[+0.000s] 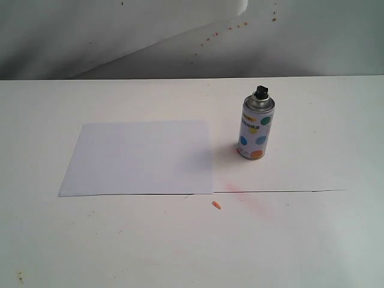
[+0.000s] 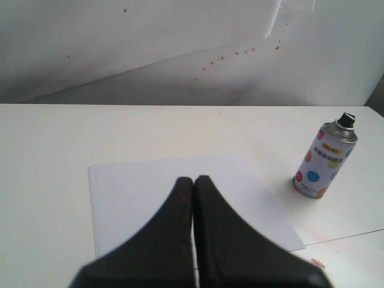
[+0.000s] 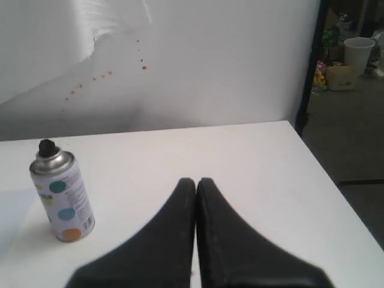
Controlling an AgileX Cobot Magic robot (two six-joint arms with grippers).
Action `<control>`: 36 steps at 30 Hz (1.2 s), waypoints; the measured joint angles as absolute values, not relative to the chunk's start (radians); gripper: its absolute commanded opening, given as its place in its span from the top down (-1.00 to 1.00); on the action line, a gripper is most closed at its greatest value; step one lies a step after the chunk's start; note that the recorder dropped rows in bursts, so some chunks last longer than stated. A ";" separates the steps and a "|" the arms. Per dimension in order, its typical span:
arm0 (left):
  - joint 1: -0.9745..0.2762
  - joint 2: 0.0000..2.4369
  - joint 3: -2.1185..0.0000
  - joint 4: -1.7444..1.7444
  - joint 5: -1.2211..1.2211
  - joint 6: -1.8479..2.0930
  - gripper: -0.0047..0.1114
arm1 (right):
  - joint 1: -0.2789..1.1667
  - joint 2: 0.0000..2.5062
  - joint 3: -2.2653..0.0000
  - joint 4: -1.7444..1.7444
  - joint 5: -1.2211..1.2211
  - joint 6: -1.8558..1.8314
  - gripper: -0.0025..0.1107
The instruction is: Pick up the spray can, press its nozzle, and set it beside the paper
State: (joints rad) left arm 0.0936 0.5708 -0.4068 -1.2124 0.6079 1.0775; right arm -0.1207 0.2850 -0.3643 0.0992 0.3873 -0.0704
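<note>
Standing upright just beside paper (image 1: 138, 157): spray can (image 1: 256, 129), ungripped.

White table (image 1: 312, 240) with small orange blob (image 1: 216, 205), faint pink smear (image 1: 255, 201); speckled white backdrop (image 1: 180, 36) behind

The left gripper (image 2: 194, 179) has its two black fingers pressed together with nothing between them, their tips showing against the paper (image 2: 138, 192). The paper lies flat on a white table (image 2: 48, 150). To its right, near but not touching, the spray can (image 2: 324, 163) stands upright, its black nozzle (image 2: 346, 120) on top.
</note>
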 measured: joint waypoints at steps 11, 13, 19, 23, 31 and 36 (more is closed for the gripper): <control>0.094 0.571 -0.407 -1.212 0.608 1.078 0.92 | -0.121 0.144 -0.118 0.106 0.316 -0.070 0.96; 0.094 0.571 -0.407 -1.212 0.608 1.078 0.92 | -0.121 0.144 -0.079 0.106 0.280 -0.072 0.96; 0.094 0.571 -0.407 -1.212 0.608 1.078 0.92 | -0.121 0.102 -0.005 0.110 0.224 -0.072 0.96; 0.094 0.571 -0.407 -1.212 0.608 1.078 0.92 | -0.121 0.023 -0.003 0.091 0.228 -0.074 0.96; 0.094 0.571 -0.407 -1.212 0.608 1.078 0.92 | -0.121 0.005 -0.003 0.016 0.279 -0.074 0.96; 0.094 0.571 -0.407 -1.212 0.608 1.078 0.92 | -0.121 0.005 -0.003 0.008 0.318 -0.074 0.96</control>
State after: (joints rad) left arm 0.0936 0.5708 -0.4068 -1.2124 0.6079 1.0775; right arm -0.1207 0.0051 -0.0031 0.0077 0.3182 -0.0743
